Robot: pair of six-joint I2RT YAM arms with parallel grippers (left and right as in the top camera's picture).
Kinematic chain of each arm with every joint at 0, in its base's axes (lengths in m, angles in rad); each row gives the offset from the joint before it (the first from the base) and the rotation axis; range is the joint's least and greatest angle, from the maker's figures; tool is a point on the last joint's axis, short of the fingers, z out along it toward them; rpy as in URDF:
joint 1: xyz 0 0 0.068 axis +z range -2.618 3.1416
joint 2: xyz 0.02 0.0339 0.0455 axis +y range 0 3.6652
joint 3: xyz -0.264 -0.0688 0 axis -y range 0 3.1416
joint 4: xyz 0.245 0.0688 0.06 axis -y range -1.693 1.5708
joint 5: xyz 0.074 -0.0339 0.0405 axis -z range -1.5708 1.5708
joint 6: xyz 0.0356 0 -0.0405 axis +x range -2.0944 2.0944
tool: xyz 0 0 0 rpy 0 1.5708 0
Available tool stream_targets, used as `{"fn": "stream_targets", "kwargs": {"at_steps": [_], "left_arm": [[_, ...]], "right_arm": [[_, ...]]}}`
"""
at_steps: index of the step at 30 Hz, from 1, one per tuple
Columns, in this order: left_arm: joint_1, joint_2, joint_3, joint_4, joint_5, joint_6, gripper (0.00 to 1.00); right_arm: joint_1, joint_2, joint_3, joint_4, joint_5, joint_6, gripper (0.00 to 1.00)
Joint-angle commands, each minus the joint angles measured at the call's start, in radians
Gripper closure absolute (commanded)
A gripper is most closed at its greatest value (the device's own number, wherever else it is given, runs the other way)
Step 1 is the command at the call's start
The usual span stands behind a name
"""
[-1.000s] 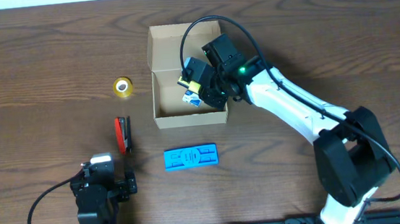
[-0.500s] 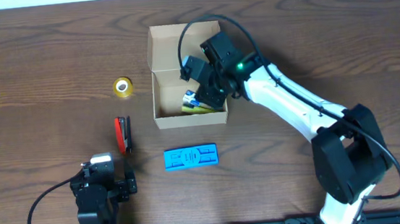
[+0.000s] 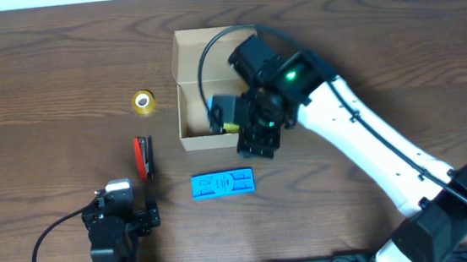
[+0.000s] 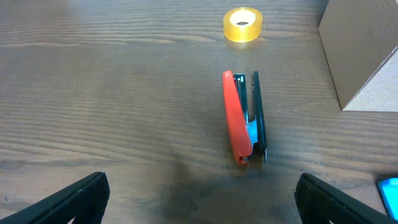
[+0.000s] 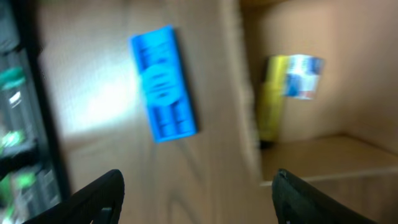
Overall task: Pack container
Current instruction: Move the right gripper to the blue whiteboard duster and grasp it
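**Overhead and wrist views, 2 arms at a dark brown wooden table (image 3: 42,80).** The small tan cardboard container (image 3: 191,109) stands at the centre rear of the table. Its hinged flap lid (image 3: 201,53) is folded back flat on the far side, so the interior is exposed. A yellow item lies inside, against the wall nearest the robot, with a separate white-and-blue item beside it; the right wrist view is blurred, so their kinds cannot be told.

The right gripper (image 3: 258,139) hangs over the container's near right corner, partly above the wall and partly above the table in front of it. Its 2 fingers (image 5: 93,199) are spread wide with nothing between them.

A flat blue rectangular plastic piece (image 3: 223,184) lies on the table just in front of the container, apart from it. A red and black stapler (image 4: 242,118) lies to the container's left, and a yellow roll of tape (image 4: 243,24) sits beyond the stapler.

The left gripper (image 4: 200,186) sits low at the near left edge of the table and faces the stapler. Its jaws are wide apart and empty, short of the stapler.
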Motion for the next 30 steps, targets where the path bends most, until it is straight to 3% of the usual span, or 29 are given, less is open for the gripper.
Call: {"fn": "stream_targets", "kwargs": {"at_steps": [1,7,16,30], "left_arm": [[0.006,-0.006,-0.01,-0.002,-0.018,0.015,0.05],[0.006,-0.006,-0.01,-0.001,-0.018,0.015,0.05],[0.006,-0.006,-0.01,-0.001,-0.018,0.015,0.05],[0.006,-0.006,-0.01,-0.002,-0.018,0.015,0.05]], "right_arm": [[0.063,0.001,-0.027,-0.016,-0.027,-0.068,0.25],[0.16,0.008,-0.146,0.034,0.038,-0.082,0.21],[0.19,0.01,-0.285,0.158,0.037,-0.082,0.2],[0.19,0.17,-0.313,0.295,0.038,-0.082,0.18]]}}
